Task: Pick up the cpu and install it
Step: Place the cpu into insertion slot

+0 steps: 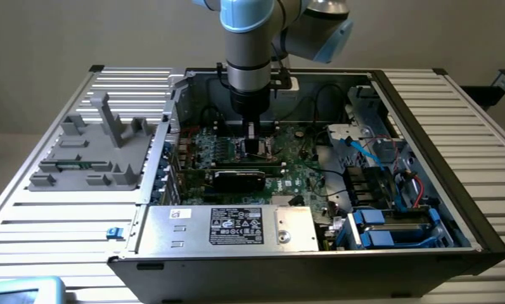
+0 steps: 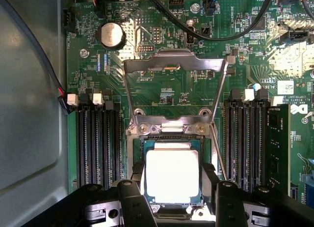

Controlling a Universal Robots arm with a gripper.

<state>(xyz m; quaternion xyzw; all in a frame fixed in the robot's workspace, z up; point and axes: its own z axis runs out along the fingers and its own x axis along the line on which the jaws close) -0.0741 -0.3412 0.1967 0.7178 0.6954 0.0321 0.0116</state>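
Observation:
The cpu (image 2: 172, 175), a square chip with a pale shiny top and a thin green rim, sits level in the opening of the motherboard socket (image 2: 169, 126). The socket's metal load plate (image 2: 174, 65) is swung up and open behind it. My gripper (image 2: 172, 184) straddles the chip, with one dark finger (image 2: 138, 174) against each of two opposite edges, so it is shut on the cpu. In the exterior view the gripper (image 1: 250, 136) reaches straight down into the open computer case, low over the socket (image 1: 256, 151).
Memory slots (image 2: 98, 138) flank the socket, with one module (image 2: 277, 143) fitted. A black graphics card (image 1: 244, 177) lies just in front of the socket, and the power supply (image 1: 235, 228) sits nearer the camera. Black cables (image 2: 211, 35) arch over the board. A grey parts holder (image 1: 92, 152) stands on the exterior view's left.

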